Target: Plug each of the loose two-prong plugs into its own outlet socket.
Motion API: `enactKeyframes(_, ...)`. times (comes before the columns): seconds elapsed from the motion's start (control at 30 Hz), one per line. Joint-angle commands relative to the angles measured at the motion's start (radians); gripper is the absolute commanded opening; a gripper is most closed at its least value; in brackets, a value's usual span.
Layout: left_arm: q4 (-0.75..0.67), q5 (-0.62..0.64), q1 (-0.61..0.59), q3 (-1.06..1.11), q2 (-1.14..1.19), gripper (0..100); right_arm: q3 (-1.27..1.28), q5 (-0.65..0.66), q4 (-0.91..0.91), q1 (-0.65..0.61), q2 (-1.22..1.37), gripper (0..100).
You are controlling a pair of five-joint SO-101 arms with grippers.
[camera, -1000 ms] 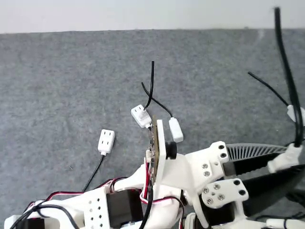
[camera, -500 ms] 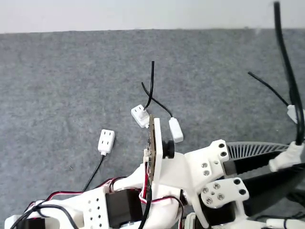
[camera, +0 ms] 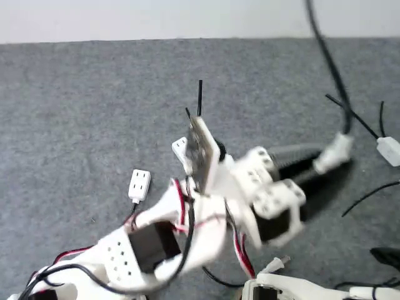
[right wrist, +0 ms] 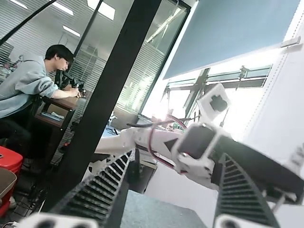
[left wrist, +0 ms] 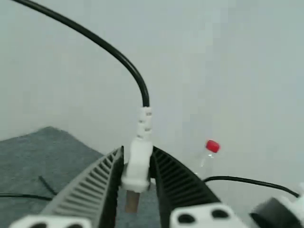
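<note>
high view, left arm [camera: 187, 231]: reaches across the grey carpet [camera: 75, 106] toward its right side, wrist raised.
high view, left gripper [camera: 322, 161]: clenched on a white two-prong plug [camera: 335, 150], pinched at the very tips.
high view, cord [camera: 328, 62]: black, climbs from the plug out of the top edge. The plug looks lifted clear of the carpet.
high view, outlet socket [camera: 139, 185]: white, lying flat with its slots up. It is well apart from the held plug, so a carry-over seems needed.
high view, second socket block [camera: 180, 149]: just beside the left arm's wrist board and partly hidden by it.
high view, white connector [camera: 389, 150]: at the right edge, near the held plug. Plug or socket, cannot tell.
left wrist view, plug: upright between the ribbed fingers [left wrist: 102, 183] and gripped by its flat sides. The cord leaves from its top and one prong [left wrist: 132, 202] shows below. Judgement: the side grip leaves the prongs free for insertion.
left wrist view, background: pale wall and a red-capped bottle [left wrist: 209, 153].
right wrist view, right gripper [right wrist: 173, 164]: jaws spread wide with nothing between them, aimed up off the table. The left arm is seen through the gap. Judgement: parked out of the way.
</note>
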Motion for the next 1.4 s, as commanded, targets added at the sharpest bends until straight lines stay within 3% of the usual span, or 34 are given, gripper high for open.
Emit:
enactKeyframes(0.0, 0.057, 0.005, -0.187, -0.062, 0.005, 1, 0.002, 0.017, 0.047, 0.001, 0.015, 25.1)
enactKeyframes(0.3, 0.201, -0.025, -0.6, -0.104, 0.241, 1, 0.041, 0.018, 0.047, 0.001, 0.033, 25.1)
enactKeyframes(0.5, 0.783, -0.04, -0.643, -0.341, 0.299, 1, 0.132, 0.061, 0.045, 0.002, 0.033, 25.1)
enactKeyframes(0.63, 0.979, -0.038, -0.712, -0.495, 0.299, 1, 0.132, 0.089, 0.045, 0.002, 0.033, 25.1)
enactKeyframes(0.9, 1.03, -0.044, -0.991, -0.539, 0.324, 1, 0.133, 0.089, 0.045, 0.002, 0.041, 25.1)
enactKeyframes(1.1, 1.128, -0.054, -1.04, -0.427, 0.537, 1, 0.236, 0.107, 0.033, 0.004, 0.038, 25.1)
enactKeyframes(1.37, 1.126, -0.04, -1.066, -0.275, 0.81, 1, 0.256, 0.152, 0.033, 0.005, 0.03, 25.1)
